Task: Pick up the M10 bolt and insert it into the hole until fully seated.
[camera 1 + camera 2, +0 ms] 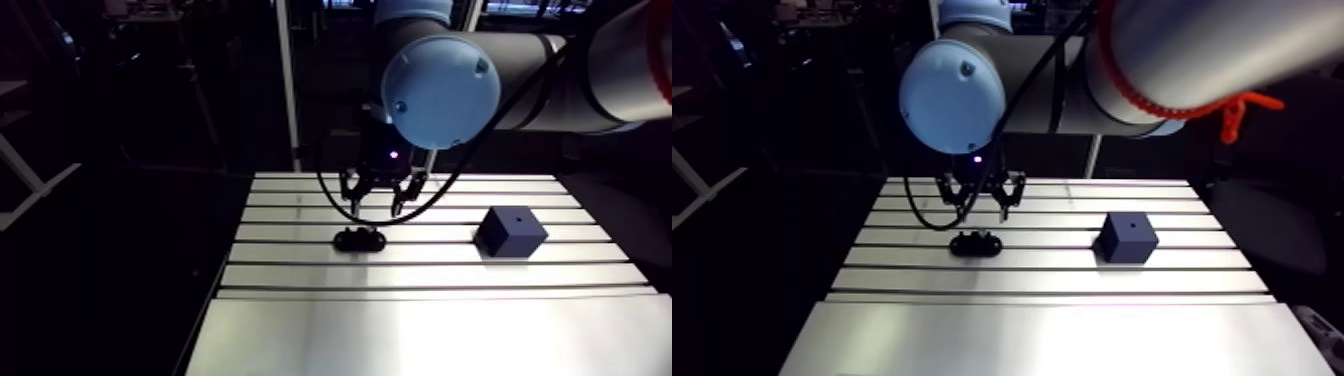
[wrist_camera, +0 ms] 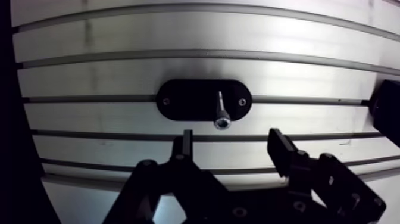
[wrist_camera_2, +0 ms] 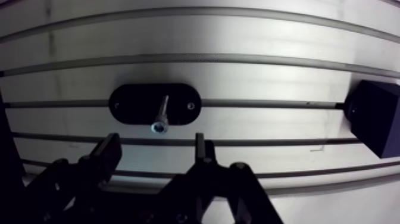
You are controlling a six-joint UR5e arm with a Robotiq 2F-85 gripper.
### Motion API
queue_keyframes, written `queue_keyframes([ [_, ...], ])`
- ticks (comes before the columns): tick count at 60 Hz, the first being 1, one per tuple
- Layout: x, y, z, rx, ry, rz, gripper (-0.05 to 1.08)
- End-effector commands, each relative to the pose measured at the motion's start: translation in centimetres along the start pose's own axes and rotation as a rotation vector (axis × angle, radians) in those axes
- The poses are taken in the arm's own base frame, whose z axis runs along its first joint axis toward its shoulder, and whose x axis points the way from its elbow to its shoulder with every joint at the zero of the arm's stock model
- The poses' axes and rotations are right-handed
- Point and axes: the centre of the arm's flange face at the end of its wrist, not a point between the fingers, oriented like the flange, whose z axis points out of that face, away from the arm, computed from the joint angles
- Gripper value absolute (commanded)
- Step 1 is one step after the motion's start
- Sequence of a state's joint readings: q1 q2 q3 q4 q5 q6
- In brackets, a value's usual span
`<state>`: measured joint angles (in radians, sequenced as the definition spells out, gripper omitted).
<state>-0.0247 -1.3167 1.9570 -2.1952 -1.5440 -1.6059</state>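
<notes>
— Gripper (image 2: 231, 142) sits nearest the lens, both fingers spread wide with nothing between them.
— And the bolt?
— Bolt (image 2: 220, 111) stands upright on a black oval plate (image 2: 178, 100), just ahead of the fingers. Slim silver shank, socket head uppermost. Plate lies on the slotted table (image 1: 400, 320), left of a dark cube (image 1: 511, 231) and well apart from it.
— Anything unclear?
— Thread cannot be made out. Cube is cut off in the wrist view. Its top hole (image 1: 518, 214) shows only as a speck.
</notes>
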Motion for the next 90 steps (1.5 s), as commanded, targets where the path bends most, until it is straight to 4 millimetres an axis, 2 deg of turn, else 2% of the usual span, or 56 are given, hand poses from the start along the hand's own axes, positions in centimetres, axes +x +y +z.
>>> queue_keyframes([
  [1, 0.0, -0.1, 0.5, -0.002, 0.004, 0.002, 0.28],
  [47, 0.2, -0.8, 1.5, -0.002, 0.001, -0.012, 0.33],
  [90, 0.3, -0.6, 2.6, -0.017, -0.021, -0.018, 0.39],
])
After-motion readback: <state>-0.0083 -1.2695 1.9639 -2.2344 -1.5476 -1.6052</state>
